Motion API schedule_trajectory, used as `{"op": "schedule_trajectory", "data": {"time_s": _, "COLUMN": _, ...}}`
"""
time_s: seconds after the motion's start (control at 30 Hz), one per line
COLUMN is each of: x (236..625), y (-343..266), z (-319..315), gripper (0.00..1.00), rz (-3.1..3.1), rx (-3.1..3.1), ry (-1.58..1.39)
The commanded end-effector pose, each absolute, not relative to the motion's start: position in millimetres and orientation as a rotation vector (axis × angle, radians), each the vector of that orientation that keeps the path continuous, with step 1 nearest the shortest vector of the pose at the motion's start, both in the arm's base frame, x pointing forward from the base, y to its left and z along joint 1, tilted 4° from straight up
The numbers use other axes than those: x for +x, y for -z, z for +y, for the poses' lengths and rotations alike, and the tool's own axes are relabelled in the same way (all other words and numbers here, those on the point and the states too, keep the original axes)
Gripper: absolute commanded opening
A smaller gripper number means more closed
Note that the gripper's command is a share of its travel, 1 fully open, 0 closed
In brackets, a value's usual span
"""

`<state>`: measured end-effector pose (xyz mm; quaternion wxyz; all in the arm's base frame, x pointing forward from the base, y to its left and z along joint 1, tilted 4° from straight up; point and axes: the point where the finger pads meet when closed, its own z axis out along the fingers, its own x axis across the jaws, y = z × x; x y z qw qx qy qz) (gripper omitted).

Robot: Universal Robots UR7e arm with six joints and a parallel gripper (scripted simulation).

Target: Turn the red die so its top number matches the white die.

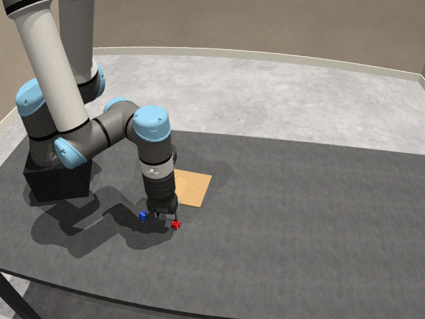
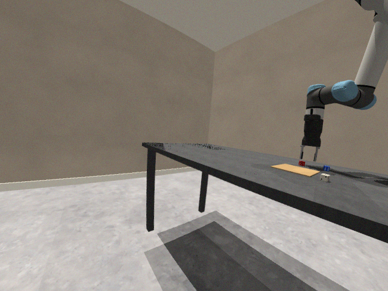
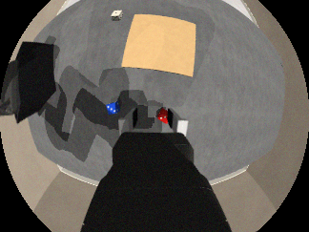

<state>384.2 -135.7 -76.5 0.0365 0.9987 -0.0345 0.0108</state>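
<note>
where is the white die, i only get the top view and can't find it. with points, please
Observer: The white die [image 2: 325, 177] [image 3: 116, 15] lies on the table beside the mat [image 1: 193, 188] [image 2: 294, 169] [image 3: 159, 46], off the corner at upper left in the wrist view.
Operator: ok, is the arm hiding a die on the mat too
Observer: No, the wrist view shows the whole mat, with no die on it.
Operator: and is the tool [image 1: 167, 218] [image 2: 308, 159] [image 3: 152, 114] down around the red die [image 1: 175, 225] [image 2: 301, 163] [image 3: 162, 115]
Observer: No, in the exterior view the open fingertips are above the red die.
</note>
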Motion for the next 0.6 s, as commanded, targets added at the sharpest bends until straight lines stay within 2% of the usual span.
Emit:
{"op": "schedule_trajectory", "data": {"time_s": 0.0, "x": 362, "y": 77, "z": -131, "gripper": 1.00, "rz": -0.106, "rx": 3.066, "ry": -0.035}}
{"op": "schedule_trajectory", "data": {"time_s": 0.57, "x": 306, "y": 79, "z": -120, "gripper": 1.00, "rz": -0.106, "rx": 3.066, "ry": -0.035}}
